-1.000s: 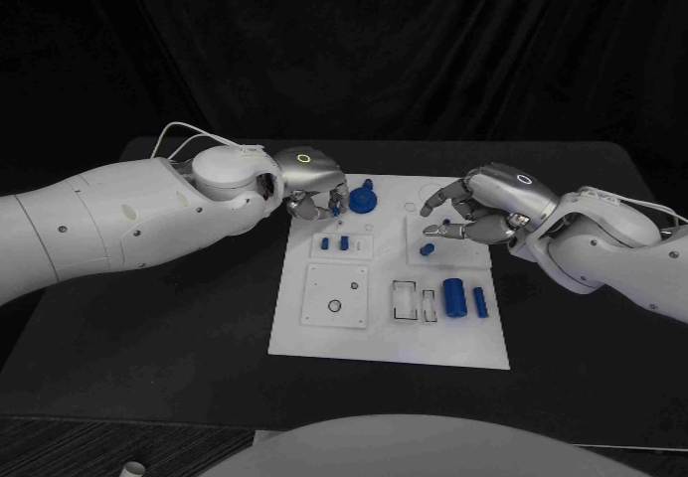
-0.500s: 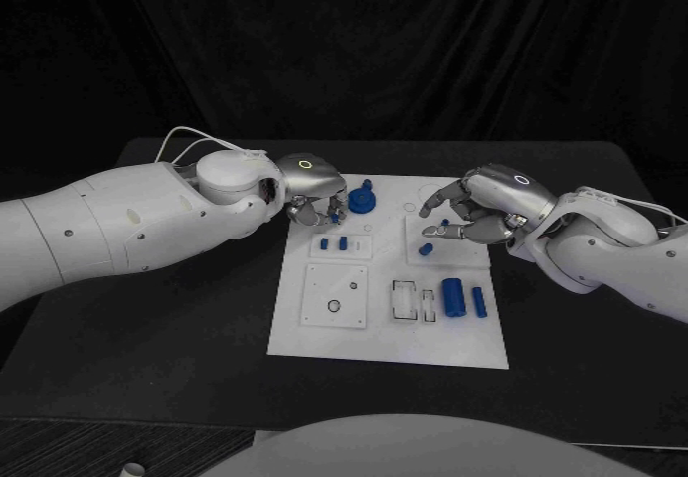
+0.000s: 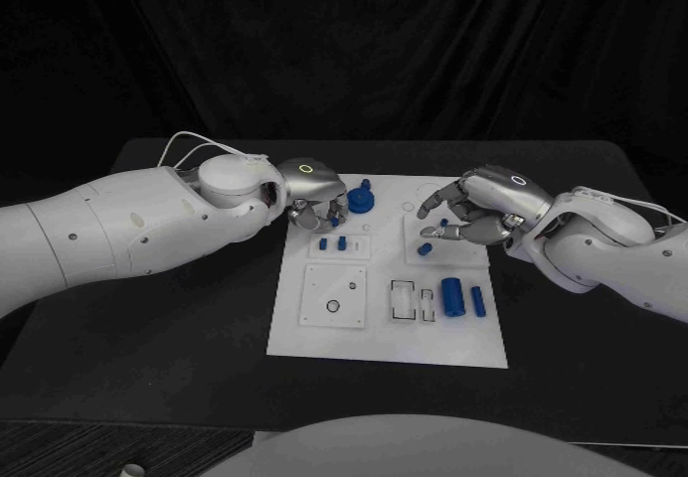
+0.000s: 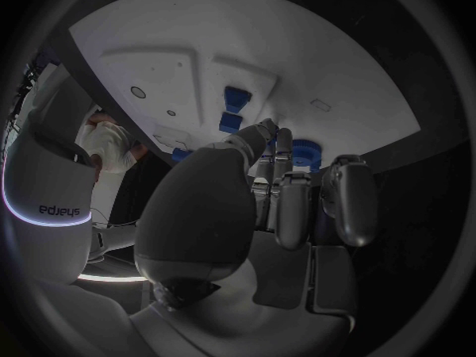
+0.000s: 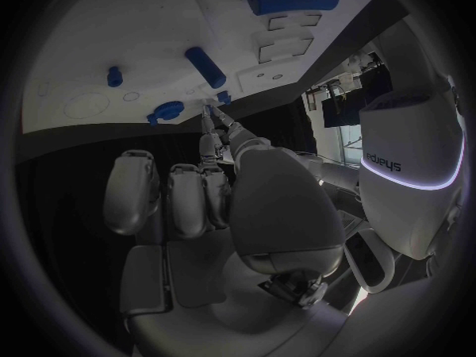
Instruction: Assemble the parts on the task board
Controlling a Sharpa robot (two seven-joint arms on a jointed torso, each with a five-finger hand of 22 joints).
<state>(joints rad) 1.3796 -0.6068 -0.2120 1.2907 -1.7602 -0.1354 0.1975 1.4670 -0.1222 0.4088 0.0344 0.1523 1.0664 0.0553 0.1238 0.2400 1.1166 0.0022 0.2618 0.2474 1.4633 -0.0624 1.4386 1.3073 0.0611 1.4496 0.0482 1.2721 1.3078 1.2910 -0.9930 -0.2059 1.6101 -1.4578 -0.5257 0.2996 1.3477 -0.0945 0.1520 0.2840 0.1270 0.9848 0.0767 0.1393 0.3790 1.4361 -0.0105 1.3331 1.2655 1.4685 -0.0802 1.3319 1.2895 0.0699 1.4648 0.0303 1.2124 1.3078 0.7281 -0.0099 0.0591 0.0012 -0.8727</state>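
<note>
The left silver hand (image 3: 313, 191) curls down at the white task board's (image 3: 390, 338) far edge, apparently pinching a small blue part (image 3: 331, 210), while the right silver hand (image 3: 477, 211) hovers spread and empty, ready to assist.

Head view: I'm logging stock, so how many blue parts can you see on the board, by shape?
Long cylinders: 2
Small pieces: 5
Round part: 1
Total: 8 plainly visible

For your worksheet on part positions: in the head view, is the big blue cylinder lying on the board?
Yes, the big blue cylinder lies flat on the board, beside a thinner blue rod.
</note>
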